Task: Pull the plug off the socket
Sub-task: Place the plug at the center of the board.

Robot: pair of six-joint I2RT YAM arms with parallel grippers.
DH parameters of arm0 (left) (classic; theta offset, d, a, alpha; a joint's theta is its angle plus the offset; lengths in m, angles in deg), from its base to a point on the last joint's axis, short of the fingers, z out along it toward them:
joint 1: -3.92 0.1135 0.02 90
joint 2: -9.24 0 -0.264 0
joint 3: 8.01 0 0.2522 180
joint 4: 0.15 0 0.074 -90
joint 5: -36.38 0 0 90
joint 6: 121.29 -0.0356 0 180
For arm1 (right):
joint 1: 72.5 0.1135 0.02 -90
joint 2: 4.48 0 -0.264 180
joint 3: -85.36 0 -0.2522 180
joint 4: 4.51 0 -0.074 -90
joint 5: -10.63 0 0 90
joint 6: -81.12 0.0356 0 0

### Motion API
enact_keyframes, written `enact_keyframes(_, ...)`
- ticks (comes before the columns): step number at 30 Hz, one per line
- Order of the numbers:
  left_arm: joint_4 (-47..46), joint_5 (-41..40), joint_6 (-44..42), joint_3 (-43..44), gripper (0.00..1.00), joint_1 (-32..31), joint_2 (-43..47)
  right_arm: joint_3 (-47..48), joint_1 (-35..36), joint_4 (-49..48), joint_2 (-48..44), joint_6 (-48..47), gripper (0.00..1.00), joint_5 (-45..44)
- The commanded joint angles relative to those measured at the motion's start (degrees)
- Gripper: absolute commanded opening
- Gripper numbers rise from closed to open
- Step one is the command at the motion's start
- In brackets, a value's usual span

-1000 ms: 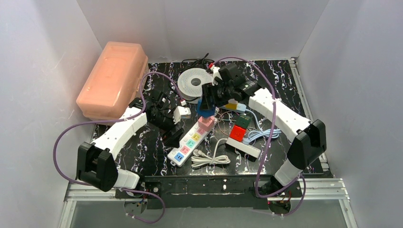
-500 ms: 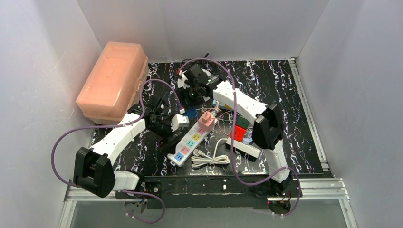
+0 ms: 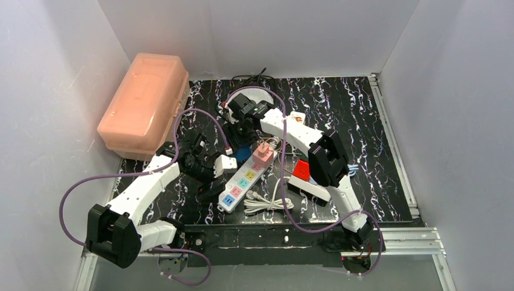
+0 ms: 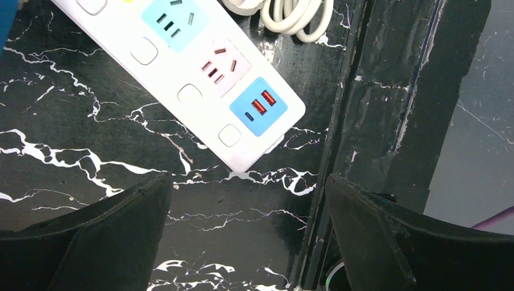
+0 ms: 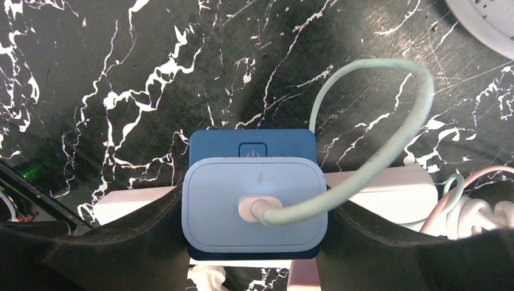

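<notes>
In the right wrist view a light blue plug point(image 5: 254, 203) with a pale green cable point(image 5: 388, 163) sits over a dark blue socket block point(image 5: 253, 148). My right gripper point(image 5: 254, 224) is shut on the plug, one black finger against each side. A white strip point(image 5: 394, 188) runs beneath them. From above, the blue piece point(image 3: 242, 154) shows just left of the far end of the pastel power strip point(image 3: 242, 180). My left gripper point(image 4: 248, 230) stands open and empty over bare table, just past the strip's near end point(image 4: 254, 115).
A pink storage box point(image 3: 145, 100) stands at the back left. A red cube point(image 3: 301, 168) sits just behind a second white strip point(image 3: 310, 189) at the right, with a coiled white cable point(image 3: 270, 203) beside it. The table's front edge point(image 4: 363, 121) runs by the left gripper.
The right arm has swung to the left, carrying its gripper and the blue piece from above the strip's far end to its left side. The left arm has drawn back toward the near left.
</notes>
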Motion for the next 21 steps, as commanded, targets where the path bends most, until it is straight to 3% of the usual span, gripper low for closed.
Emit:
enact_keyframes(1,5.79,1.57,-2.03,-0.79,0.98,-0.11,0.44,4.7,-0.08,-1.21,1.18,-0.78,0.4,-0.36)
enact_keyframes(4,5.78,1.7,-2.41,-0.6,0.98,-0.11,0.42,4.75,-0.08,-1.21,0.9,-0.73,0.7,-0.21)
enact_keyframes(6,5.78,1.58,-2.71,-0.66,0.98,-0.05,0.43,4.75,-0.08,-1.25,0.19,-0.85,0.79,-0.24)
enact_keyframes(15,4.9,1.21,-2.02,-0.21,0.98,-0.05,0.41,9.66,-0.07,1.09,-2.33,-1.76,0.87,-0.34)
enact_keyframes(21,4.94,0.99,-2.88,-1.37,0.98,-0.05,1.13,4.83,-0.17,-0.76,-14.04,-3.67,0.88,-4.52)
